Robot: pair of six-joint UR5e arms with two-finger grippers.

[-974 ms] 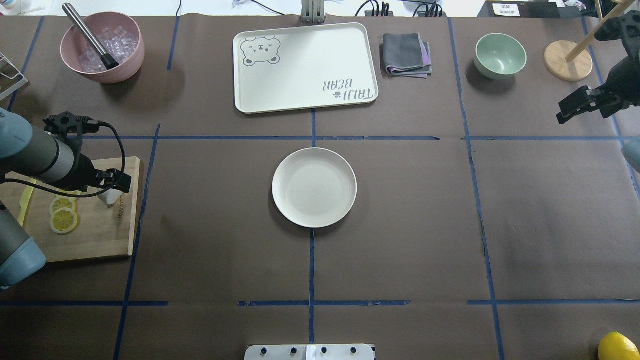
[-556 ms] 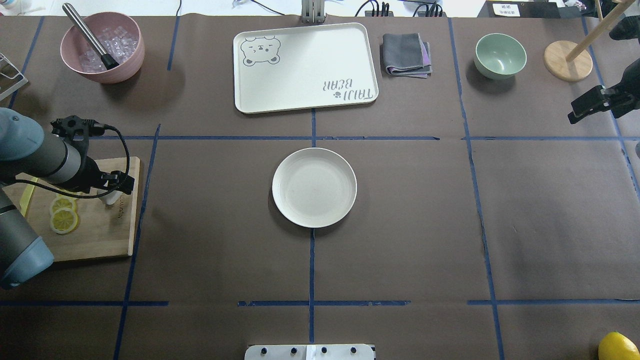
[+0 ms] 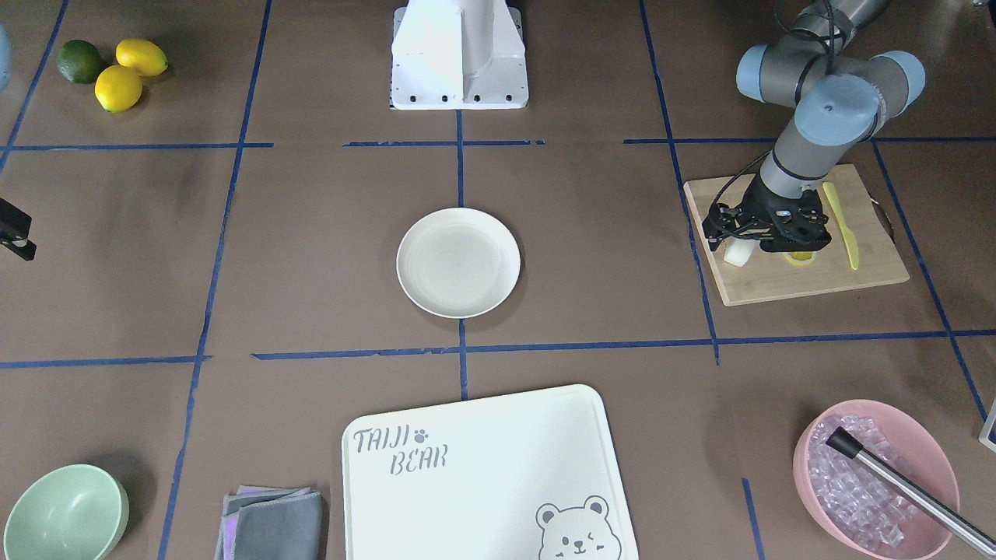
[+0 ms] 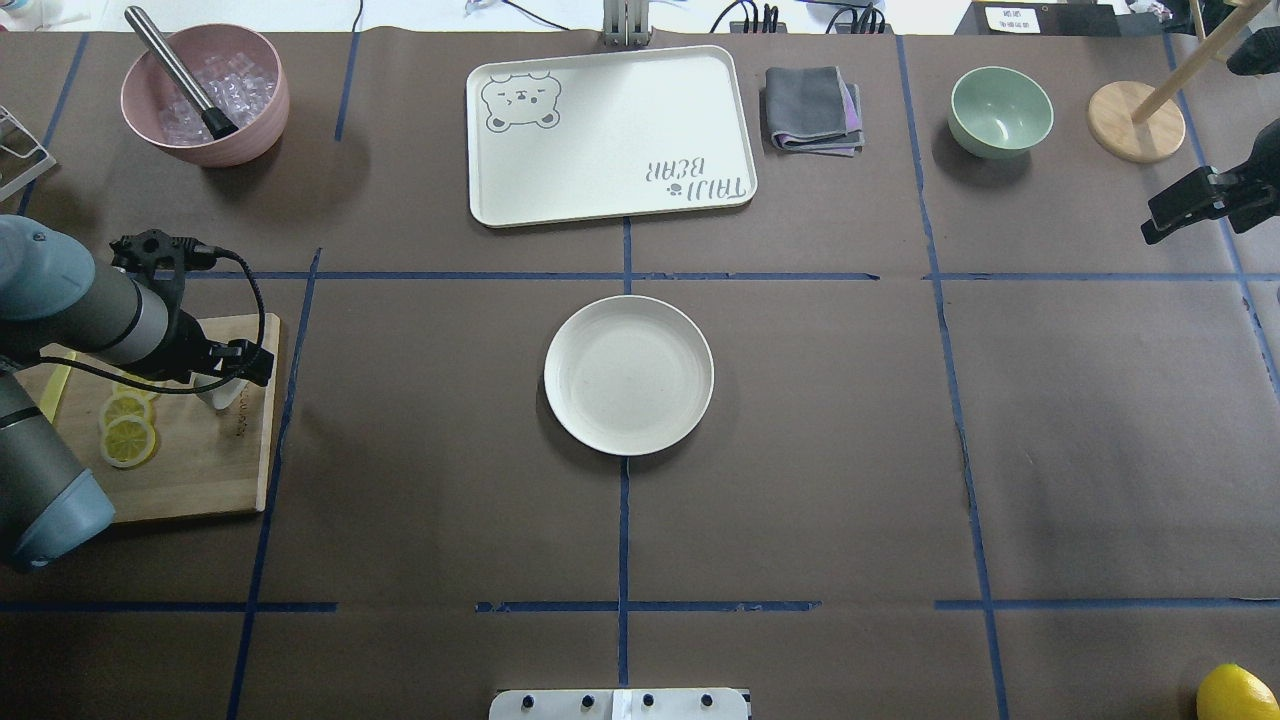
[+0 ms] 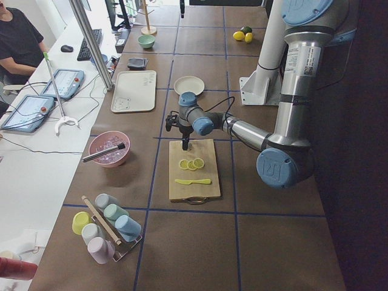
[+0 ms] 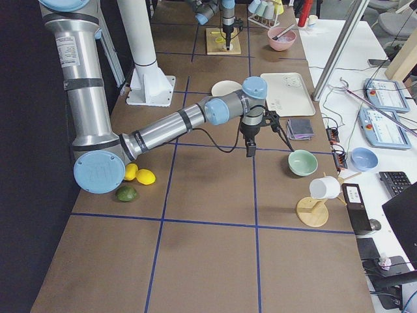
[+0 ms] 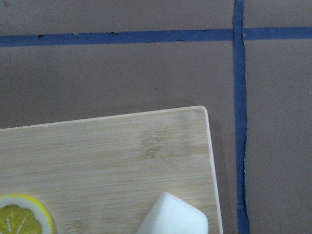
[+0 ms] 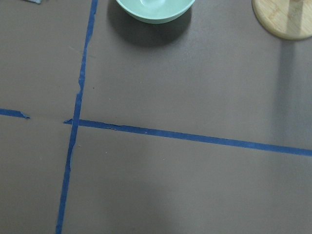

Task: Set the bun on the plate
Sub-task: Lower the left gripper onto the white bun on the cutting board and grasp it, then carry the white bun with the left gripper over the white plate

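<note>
Bamboo was seen beneath the bun (image 3: 738, 253): it lay on the wooden cutting board (image 3: 786, 286), close to the board edge that faced the plate (image 3: 458, 262) and near one corner. This was confirmed by the left wrist view, where only part of the bun was caught at the bottom of the picture. The left gripper (image 3: 761, 235) was held directly over the bun, pointed downward, and much of the bun was covered by it in the overhead view. Its jaws were parted wide, and the bun was not pinched between them. Lemon slices (image 4: 128, 440) were laid beside the bun on the board, and a yellow knife (image 3: 840, 225) was placed further along it. The plate was set at the middle of the table, well apart from the board. The right gripper (image 4: 1180, 208) was held above the table near the green bowl (image 4: 1000, 110); its opening could not be judged.
</note>
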